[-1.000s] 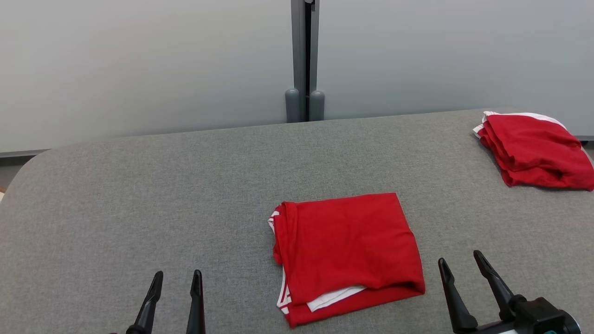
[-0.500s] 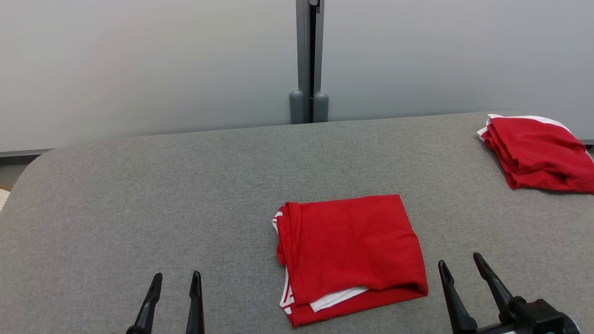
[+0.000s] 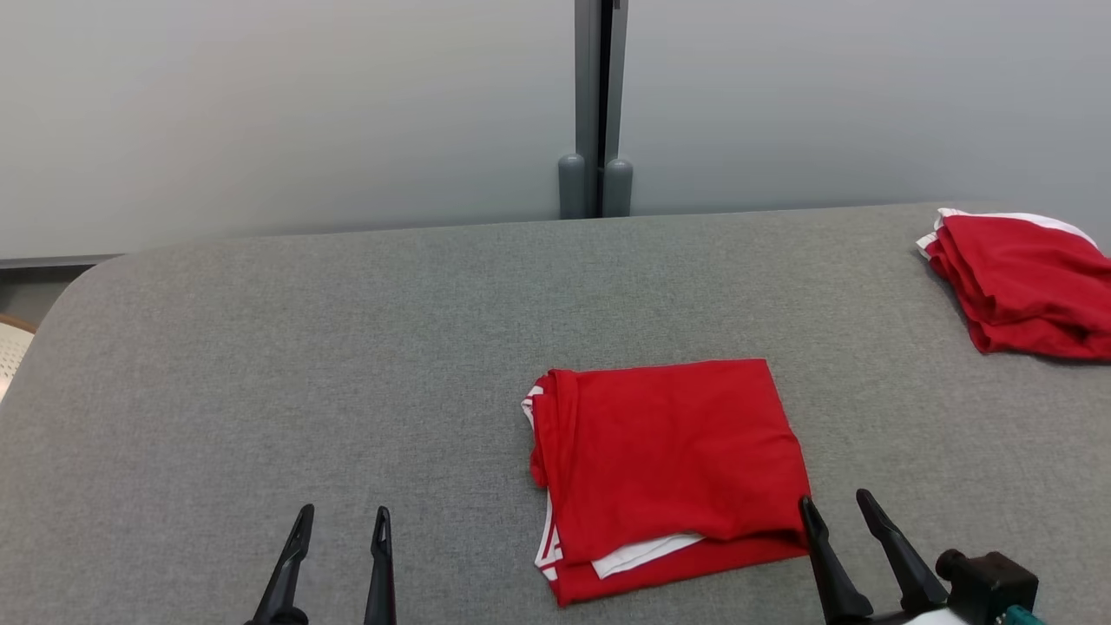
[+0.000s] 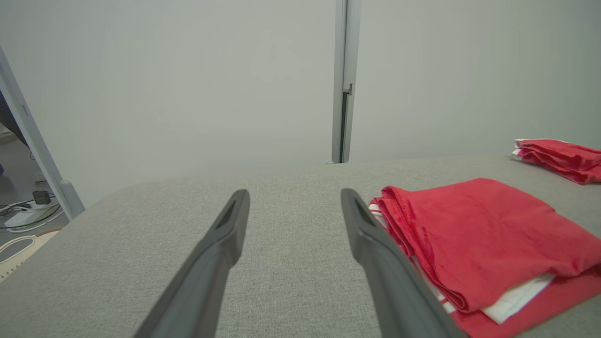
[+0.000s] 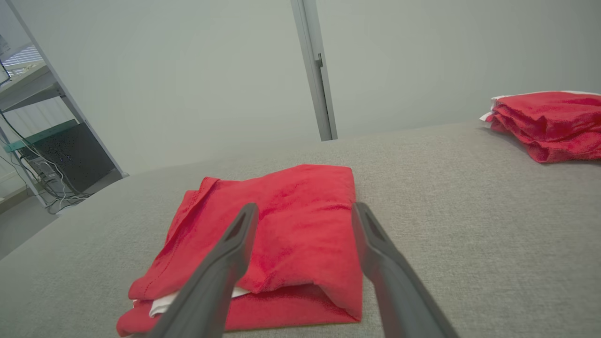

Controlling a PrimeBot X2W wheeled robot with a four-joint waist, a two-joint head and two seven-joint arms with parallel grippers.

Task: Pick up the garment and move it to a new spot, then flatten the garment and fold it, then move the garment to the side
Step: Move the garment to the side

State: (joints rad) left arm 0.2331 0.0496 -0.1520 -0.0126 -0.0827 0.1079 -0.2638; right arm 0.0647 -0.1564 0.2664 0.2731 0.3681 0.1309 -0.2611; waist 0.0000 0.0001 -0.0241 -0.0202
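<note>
A folded red garment (image 3: 668, 464) with white trim lies near the middle of the grey padded table (image 3: 347, 365); it also shows as the garment (image 4: 474, 234) and the garment (image 5: 277, 230) in the wrist views. My left gripper (image 3: 340, 523) hovers open at the lower left, well to the garment's left, with nothing between its fingers. My right gripper (image 3: 838, 505) stands open at the garment's near right corner, its fingers apart and empty. In the right wrist view the right gripper (image 5: 304, 210) points over the garment's near right edge.
A second folded red garment (image 3: 1024, 291) lies at the table's far right edge. A pale wall with a grey post (image 3: 595, 108) runs behind the table. A shelf with cables (image 5: 42, 159) stands off to the left.
The head camera has turned, shifting the whole picture rightward. My right gripper has drawn closer to the garment's near right corner. The garment itself lies as before.
</note>
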